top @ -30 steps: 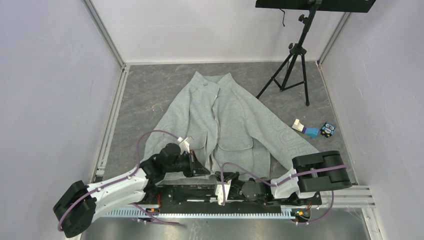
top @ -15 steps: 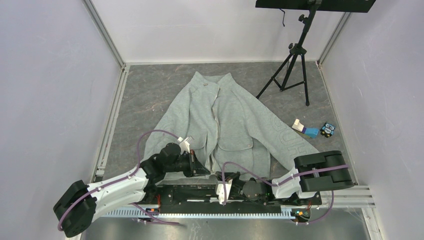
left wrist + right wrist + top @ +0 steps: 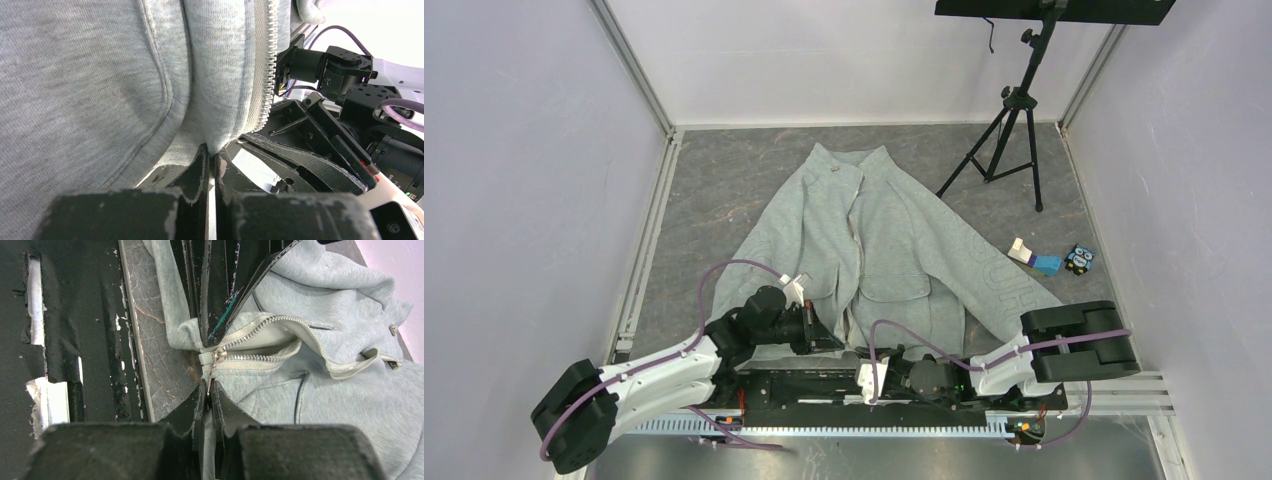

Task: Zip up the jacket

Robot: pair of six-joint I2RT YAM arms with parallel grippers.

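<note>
The light grey fleece jacket point(image 3: 874, 240) lies flat on the grey floor, collar at the far end, its front open along the pale centre zipper point(image 3: 856, 262). My left gripper point(image 3: 816, 330) is shut on the jacket's bottom hem point(image 3: 212, 142) just left of the zipper teeth point(image 3: 270, 65). My right gripper point(image 3: 876, 358) is shut on the zipper's metal pull point(image 3: 209, 382), which hangs from the slider point(image 3: 216, 356) at the bottom of the zipper. Above the slider the two rows of teeth point(image 3: 260, 325) spread apart.
A black tripod point(image 3: 1009, 120) stands at the back right. Small white and blue blocks point(image 3: 1036, 258) and a small owl-patterned box point(image 3: 1080, 260) lie right of the jacket. The black base plate point(image 3: 824, 385) runs along the near edge, under the hem. Walls close in both sides.
The right arm's elbow has shifted a little to the right. The left arm and the jacket have not visibly moved.
</note>
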